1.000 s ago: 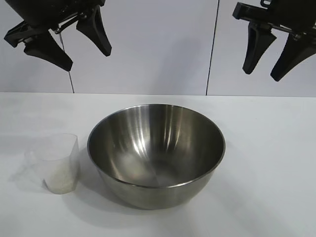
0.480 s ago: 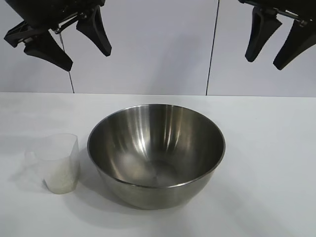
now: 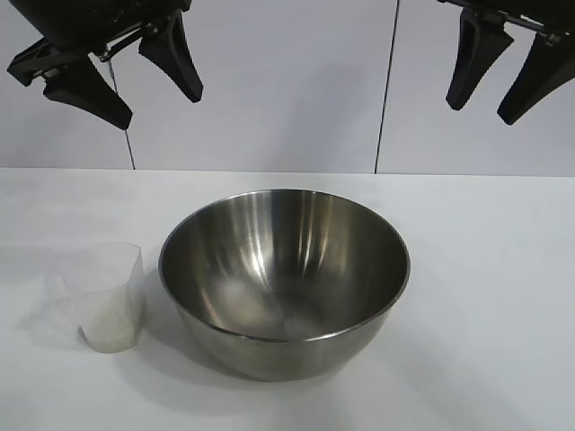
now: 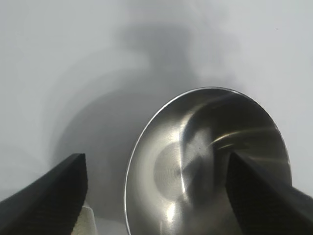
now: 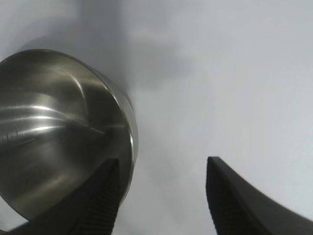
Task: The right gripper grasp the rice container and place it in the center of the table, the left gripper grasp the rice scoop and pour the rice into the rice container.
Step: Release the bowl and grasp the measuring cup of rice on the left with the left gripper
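The steel bowl already sat near the middle of the tabletop, so I judged the placing step done and the scooping step next. My left gripper hung at the upper left of the frame, fingers spread wide and holding nothing; my right gripper hung at the upper right, fingers parted and empty, well clear of the bowl. The plastic cup stood upright at the lower left of the frame, just beside the bowl's rim, with white rice lying in its bottom. The next move, as I judged it, called for my left gripper to come down over the cup and close on its rim or wall without knocking it into the bowl. The bowl looked shiny, brushed, wide and empty; the cup was frosted, tapered and looked light.
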